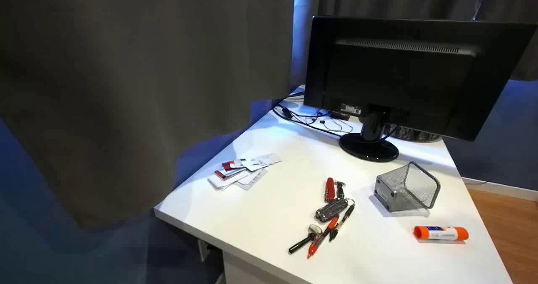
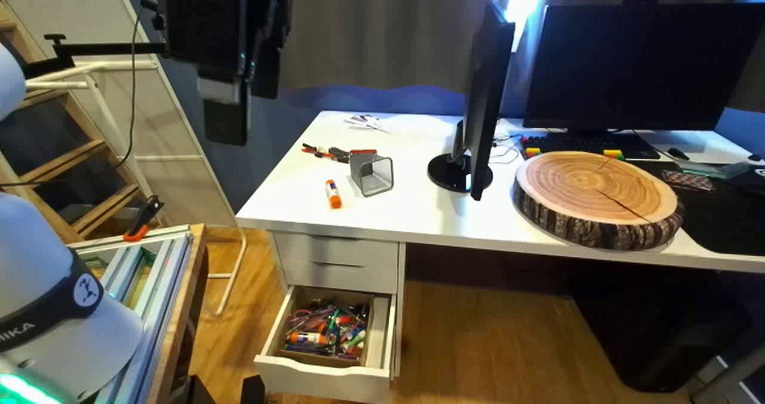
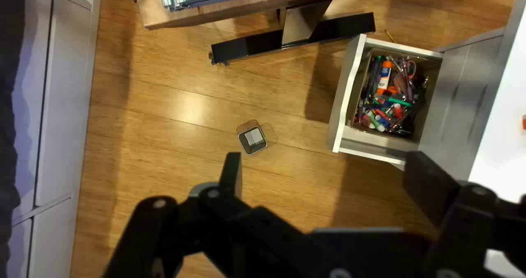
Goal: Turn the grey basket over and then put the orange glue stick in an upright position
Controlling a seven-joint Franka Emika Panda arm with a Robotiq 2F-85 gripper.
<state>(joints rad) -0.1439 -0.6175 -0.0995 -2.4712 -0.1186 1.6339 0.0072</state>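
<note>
Plainly horizontal, the glue stick [image 1: 441,233].

In exterior view, robot arm [image 2: 36,254] cut off by left edge, lettering on its band [image 2: 51,311] partly lost. Small tools [image 2: 339,154], left of centre, partly hidden behind basket [image 2: 372,180], too small to tell apart. Large monitor [image 2: 639,66], upper right, cut by right edge. In both exterior views, print on glue stick [image 1: 441,233] too small to read.

Wrist view: gripper [image 3: 324,167] blurred, cut by bottom edge. Small orange thing [image 3: 524,122], right edge, cut off; cannot tell what. Drawer [image 3: 343,101], upper right: many pieces [image 3: 392,99] too small to tell.
</note>
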